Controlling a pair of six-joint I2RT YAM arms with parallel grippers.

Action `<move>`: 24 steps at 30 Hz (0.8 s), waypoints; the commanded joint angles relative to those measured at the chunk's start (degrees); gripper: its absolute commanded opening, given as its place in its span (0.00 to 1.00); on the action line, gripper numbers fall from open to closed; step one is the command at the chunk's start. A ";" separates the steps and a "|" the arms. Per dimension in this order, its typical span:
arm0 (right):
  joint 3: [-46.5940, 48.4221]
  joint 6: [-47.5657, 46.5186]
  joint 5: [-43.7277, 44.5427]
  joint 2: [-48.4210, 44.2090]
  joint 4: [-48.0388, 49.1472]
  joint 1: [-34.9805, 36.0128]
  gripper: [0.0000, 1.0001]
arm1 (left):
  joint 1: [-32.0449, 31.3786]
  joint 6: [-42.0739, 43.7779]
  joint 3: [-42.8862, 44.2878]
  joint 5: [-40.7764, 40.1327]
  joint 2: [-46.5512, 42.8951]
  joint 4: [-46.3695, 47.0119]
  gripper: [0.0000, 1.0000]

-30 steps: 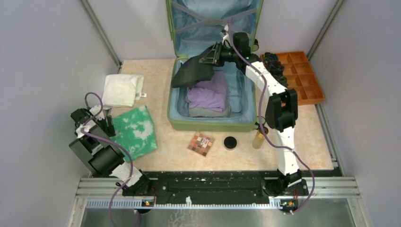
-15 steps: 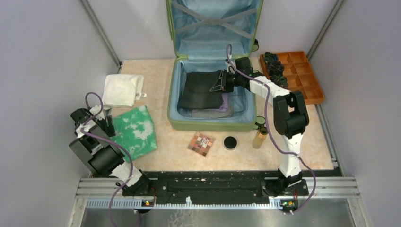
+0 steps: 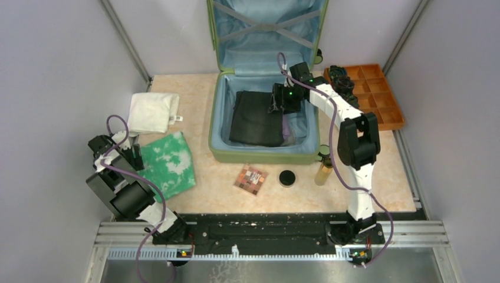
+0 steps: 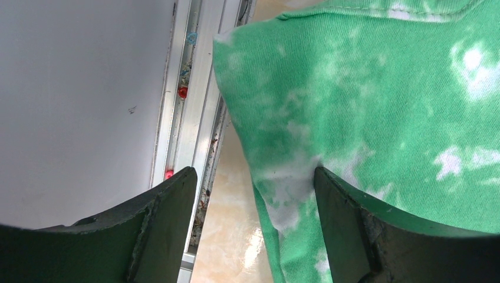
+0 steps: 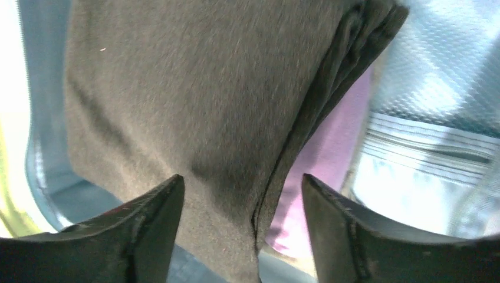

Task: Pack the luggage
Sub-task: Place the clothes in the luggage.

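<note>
The light-green luggage (image 3: 262, 157) lies open at the back of the table, its lid (image 3: 265, 35) propped up with blue lining. A black garment (image 3: 255, 118) (image 5: 194, 88) lies flat in the base on top of a purple garment (image 3: 287, 125) (image 5: 330, 177). My right gripper (image 3: 277, 101) (image 5: 242, 224) hovers open over the black garment's right edge, holding nothing. At the left, my left gripper (image 3: 131, 155) (image 4: 253, 224) is open, its jaws either side of the edge of a green tie-dye cloth (image 3: 168, 165) (image 4: 383, 88).
A folded white cloth (image 3: 152, 112) lies behind the green one. In front of the luggage sit a makeup palette (image 3: 250, 179), a round black compact (image 3: 287, 177) and a gold tube (image 3: 323, 171). An orange compartment tray (image 3: 383, 100) stands at the right.
The right gripper carried the black garment down into the luggage, laid it over the purple clothes, then opened and let it go. The left arm has not moved.
</note>
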 commanded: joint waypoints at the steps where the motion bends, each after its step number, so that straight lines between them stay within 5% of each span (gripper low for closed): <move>1: 3.72 -2.21 7.48 -1.98 -4.47 0.53 0.81 | 0.14 3.49 -1.67 -6.32 3.73 -1.10 0.80; 5: 10.16 -2.23 16.12 -2.50 -8.94 1.10 0.84 | 0.16 3.58 -1.50 -6.31 3.55 -1.33 0.80; 9: 9.14 -0.49 18.07 -5.73 -4.39 2.49 0.70 | 0.15 3.73 -1.46 -6.36 3.29 -1.48 0.80; 14: 10.45 4.48 0.72 -0.44 2.66 2.64 0.53 | 0.15 3.80 -1.11 -6.28 3.10 -2.04 0.80; 17: 17.78 5.54 -1.34 8.14 -0.78 2.61 0.37 | 0.14 3.61 -0.65 -5.93 3.10 -2.83 0.80; 24: 24.36 7.89 -2.55 22.63 -1.99 2.35 0.23 | 0.15 4.13 -0.23 -5.37 2.32 -4.33 0.83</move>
